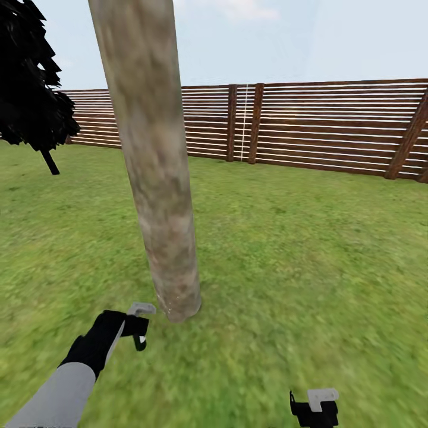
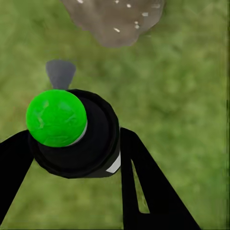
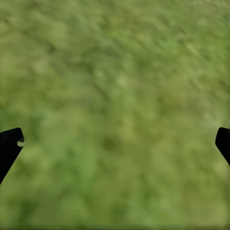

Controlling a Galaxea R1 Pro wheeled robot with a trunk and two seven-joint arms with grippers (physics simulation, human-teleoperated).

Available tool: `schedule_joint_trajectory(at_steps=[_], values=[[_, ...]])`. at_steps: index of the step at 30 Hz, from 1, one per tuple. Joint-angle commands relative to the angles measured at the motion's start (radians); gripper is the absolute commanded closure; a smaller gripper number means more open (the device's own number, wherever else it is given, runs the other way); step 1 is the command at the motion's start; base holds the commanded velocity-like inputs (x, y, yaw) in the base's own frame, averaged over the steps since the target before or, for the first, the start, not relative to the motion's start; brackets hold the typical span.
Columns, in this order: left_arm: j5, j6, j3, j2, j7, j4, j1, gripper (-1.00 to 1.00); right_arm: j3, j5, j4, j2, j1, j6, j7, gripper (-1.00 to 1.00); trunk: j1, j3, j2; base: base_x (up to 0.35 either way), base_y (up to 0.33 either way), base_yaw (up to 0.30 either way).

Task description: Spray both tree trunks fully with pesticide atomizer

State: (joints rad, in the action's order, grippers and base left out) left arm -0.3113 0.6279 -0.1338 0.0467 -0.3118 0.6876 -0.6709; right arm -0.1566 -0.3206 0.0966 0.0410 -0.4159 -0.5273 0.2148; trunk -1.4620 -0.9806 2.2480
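Atomizer: the pesticide atomizer [image 2: 72, 134], black-bodied with a bright green cap and a grey nozzle, sits pinched between the left gripper's two black fingers [image 2: 143, 182].
Left gripper: the left gripper [image 1: 138, 330] hangs low over the lawn, near and just left of the trunk's foot.
Tree trunk: the tree trunk [image 1: 156, 172], thick, pale and brown-mottled, rises from the grass straight ahead, leaning slightly left toward its top; its base [image 2: 115, 21] lies just beyond the nozzle.
Right gripper: the right gripper [image 3: 115, 143] is spread wide over bare grass, at near right, well apart from the trunk.
Lawn: the green lawn [image 1: 309, 249] runs far back.
Fence: the brown slatted fence [image 1: 333, 125] closes the far side.
Conifer: a near-black conifer [image 1: 30, 83] stands at far left.
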Motion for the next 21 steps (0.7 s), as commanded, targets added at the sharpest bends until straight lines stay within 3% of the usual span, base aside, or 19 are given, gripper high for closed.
schedule_joint_trajectory(at_steps=[1, 3, 5, 8, 11, 14, 16, 18, 19, 21], values=[[-0.001, 0.001, 0.001, -0.015, -0.001, 0.001, -0.001, 1.0, 0.0, 0.0, 0.0, 0.0, 0.0, 0.0, 0.0, -1.0, 0.0, 0.0, 0.0, 0.0, 0.0, 0.0], [-0.003, 0.002, 0.021, -0.071, -0.001, 0.001, -0.003, 1.0, 0.0, 0.0, 0.0, 0.0, 0.0, 0.0, 0.0, -1.0, 0.0, 0.0, 0.0, 0.0, 0.0, 0.0], [-0.003, 0.009, 0.055, -0.109, -0.001, 0.001, -0.022, 1.0, 0.0, 0.0, 0.0, 0.0, 0.0, 0.0, 0.0, -1.0, 0.0, 0.0, 0.0, 0.0, 0.0, 0.0], [-0.003, 0.035, 0.059, -0.094, -0.001, 0.016, -0.032, 1.0, 0.0, 0.0, 0.0, 0.0, 0.0, 0.001, 0.0, -1.0, 0.0, 0.0, 0.0, 0.0, 0.0, 0.0], [0.0, 0.056, 0.053, -0.033, -0.002, 0.073, -0.027, 1.0, 0.0, 0.0, 0.0, 0.0, 0.0, 0.0, 0.0, -1.0, 0.0, 0.0, 0.0, -0.195, 0.058, 0.0], [0.002, 0.061, 0.052, -0.02, -0.003, 0.084, -0.023, 1.0, 0.0, 0.0, 0.0, 0.0, 0.0, 0.001, 0.0, -1.0, 0.0, 0.0, 0.0, -0.209, 0.061, 0.0], [0.001, 0.062, 0.058, -0.029, -0.003, 0.086, -0.026, 1.0, 0.0, 0.0, 0.0, 0.0, 0.0, 0.0, 0.0, -1.0, 0.0, 0.0, 0.0, -0.035, 0.01, 0.0], [0.001, 0.065, 0.06, -0.06, -0.003, 0.086, -0.042, 1.0, 0.0, 0.0, -0.001, -0.001, 0.0, 0.001, 0.0, -1.0, 0.0, 0.0, 0.0, -0.009, 0.003, 0.0], [-0.001, 0.079, 0.061, -0.078, -0.002, 0.085, -0.058, 1.0, 0.0, 0.0, -0.001, -0.001, 0.0, 0.001, 0.0, -1.0, 0.0, 0.0, 0.0, -0.003, 0.001, 0.0], [0.0, 0.146, 0.061, -0.085, -0.003, 0.084, -0.097, 1.0, 0.0, 0.0, -0.001, -0.001, 0.0, 0.001, 0.0, -1.0, 0.0, 0.0, 0.0, -0.001, 0.0, 0.0]])
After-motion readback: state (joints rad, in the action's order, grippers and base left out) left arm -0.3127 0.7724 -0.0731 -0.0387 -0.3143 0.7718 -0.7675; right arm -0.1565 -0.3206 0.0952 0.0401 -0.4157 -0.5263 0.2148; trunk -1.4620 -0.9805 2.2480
